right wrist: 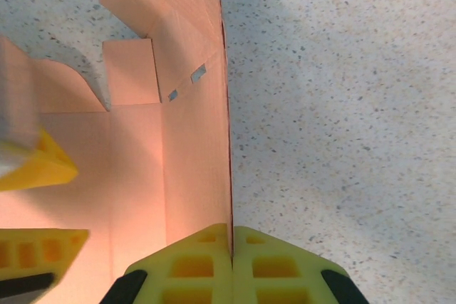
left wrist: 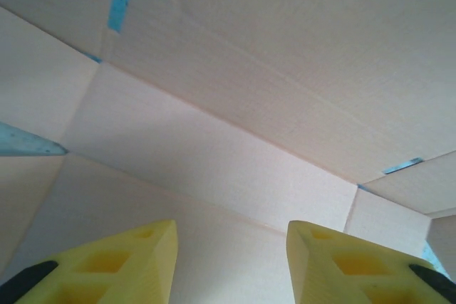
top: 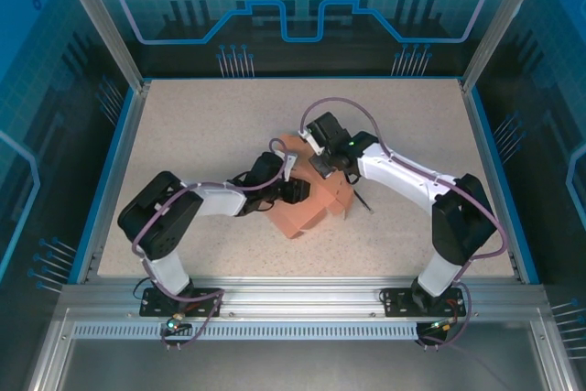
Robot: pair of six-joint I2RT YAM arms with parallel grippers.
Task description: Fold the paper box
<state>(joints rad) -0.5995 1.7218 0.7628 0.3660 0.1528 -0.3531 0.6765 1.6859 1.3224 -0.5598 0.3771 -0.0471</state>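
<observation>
The salmon-pink paper box point(top: 307, 217), thin matte cardboard with creased panels and loose flaps, sits half-formed at the middle of the speckled tabletop point(top: 211, 135). The right gripper point(right wrist: 231, 247) has its jaws pinched on an upright wall's edge, which runs straight up the frame. The left gripper point(left wrist: 231, 261), its jaws partly apart and empty, faces the creased inner panels just ahead.

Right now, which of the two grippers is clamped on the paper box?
The right gripper: its fingers meet on the wall edge of the paper box. The left gripper has its fingers apart, nothing between them.
</observation>
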